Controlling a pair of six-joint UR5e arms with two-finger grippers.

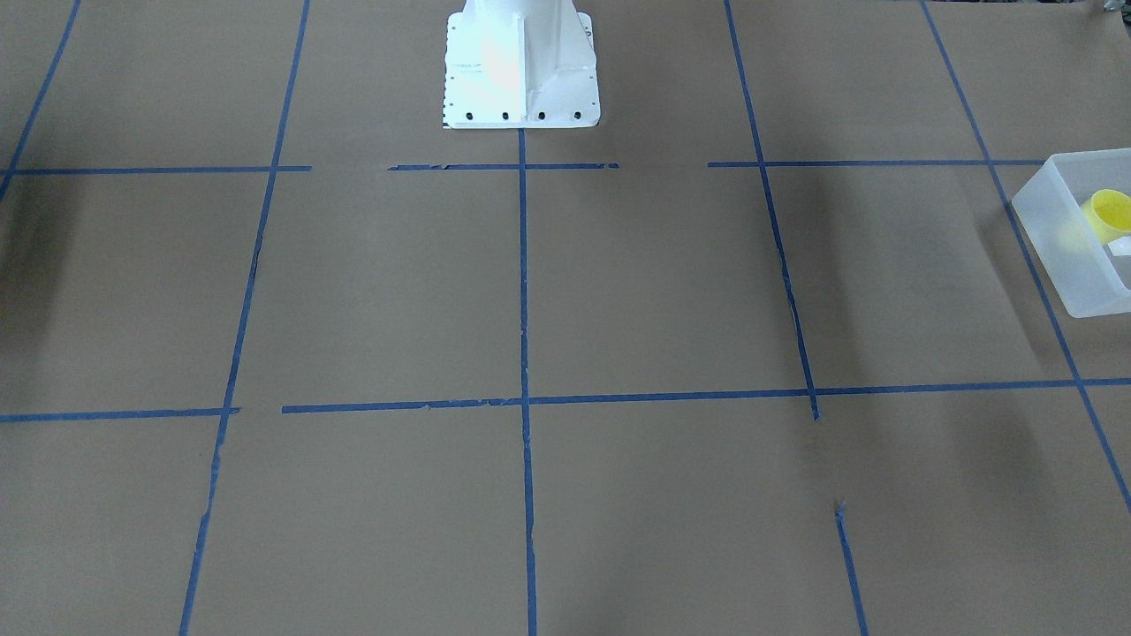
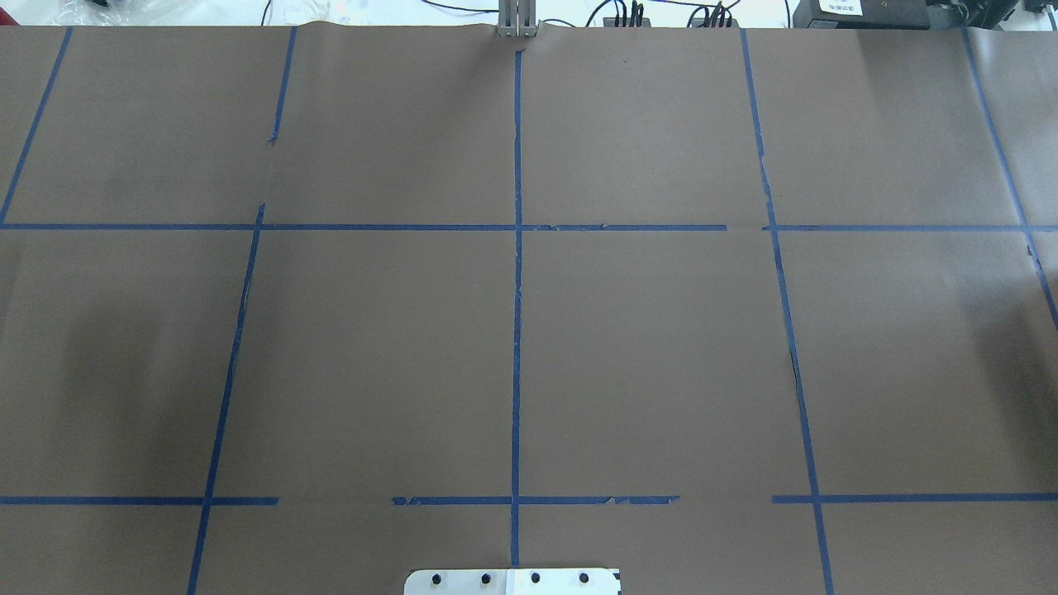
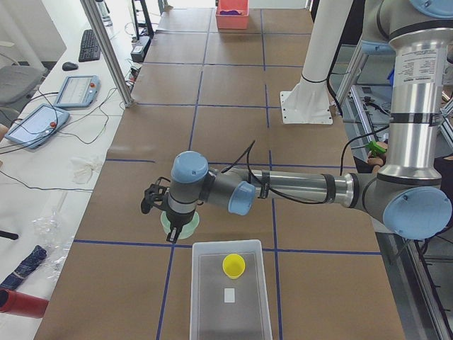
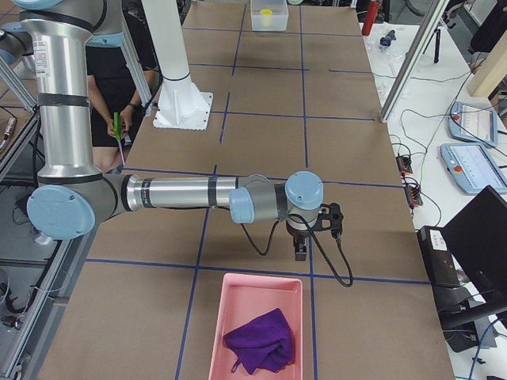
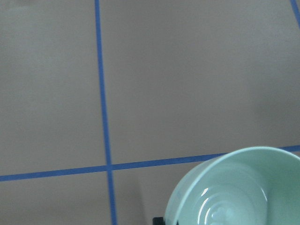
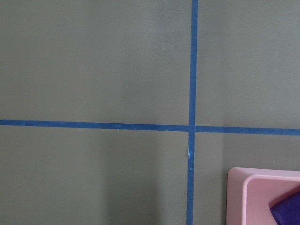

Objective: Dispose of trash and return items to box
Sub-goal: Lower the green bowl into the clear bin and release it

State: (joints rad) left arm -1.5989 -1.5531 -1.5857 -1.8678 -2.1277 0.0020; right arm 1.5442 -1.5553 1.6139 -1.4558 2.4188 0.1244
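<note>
Pale green fills the lower corner of my left wrist feed: a bowl point(image 5: 234, 187) held above the paper just past a crossing of tape lines. From the table's end I see the left gripper point(image 3: 175, 232) pointing down right over that bowl and hiding part of it. Its jaws are nearly shut, gripping the rim. The right gripper point(image 4: 301, 252) hangs over bare paper near the pink tray point(image 4: 238, 309), and I cannot tell how far its jaws are spread.

The box point(image 3: 205, 312) lies just beside the bowl. The yellow cup point(image 3: 233, 265) is inside it, at the end nearest the bowl, with a small white label point(image 3: 229, 295) a little apart from it. The pink tray holds a crumpled purple cloth point(image 4: 261, 340).

The brown paper point(image 2: 372, 355) covering the table is marked into squares with blue tape point(image 2: 517, 330), and the robot's white base point(image 1: 521, 62) stands at one edge. Two tablets point(image 3: 78, 91), a keyboard point(image 3: 89, 44) and loose cables lie on the white bench alongside, with a red cylinder point(image 3: 21, 303) near its end. A person point(image 4: 119, 79) stands behind the robot, holding something thin and green.
</note>
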